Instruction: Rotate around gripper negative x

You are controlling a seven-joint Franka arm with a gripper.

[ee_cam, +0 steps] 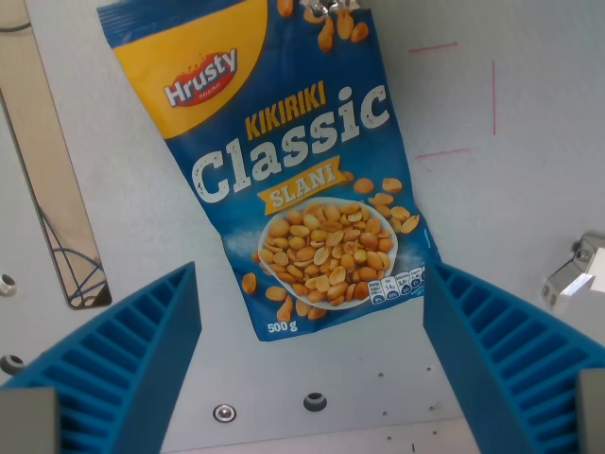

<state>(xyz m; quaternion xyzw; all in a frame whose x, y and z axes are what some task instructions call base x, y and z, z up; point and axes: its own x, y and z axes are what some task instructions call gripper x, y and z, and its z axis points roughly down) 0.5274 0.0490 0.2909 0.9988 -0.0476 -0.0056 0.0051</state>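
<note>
Risk first: the task is a pure rotation of the gripper (310, 364) about its own x axis, and the likeliest trouble, as a judgement, is a fingertip swinging down into the peanut bag (284, 161) or the white table (510, 189) as the wrist tips; the tips sit low and wide in this view, so a tilt that dips one of them could scuff the surface or catch the bag's bottom edge and drag it; how high the tips hang above the table cannot be told from this one view.

The two blue ribbed fingers (113, 364) stand wide apart, one at the wrist view's lower left, the other at its lower right; nothing is held between them; the gap shows bare table with a couple of small bolt holes (315, 402).

The bag is a blue Hrusty Kikiriki Classic salted peanut packet, marked 500 g; it lies flat on the table, tilted, stretching from the top of the view to well below its centre; its bottom edge reaches just into the opening between the fingertips, with its lower right corner close beside the right-hand finger; whether they touch cannot be told.

A pale wooden strip (47, 161) lies along the wrist view's left edge; a small metal piece (575, 279) sits at the right edge; thin pink lines (454, 99) mark the table at upper right.
</note>
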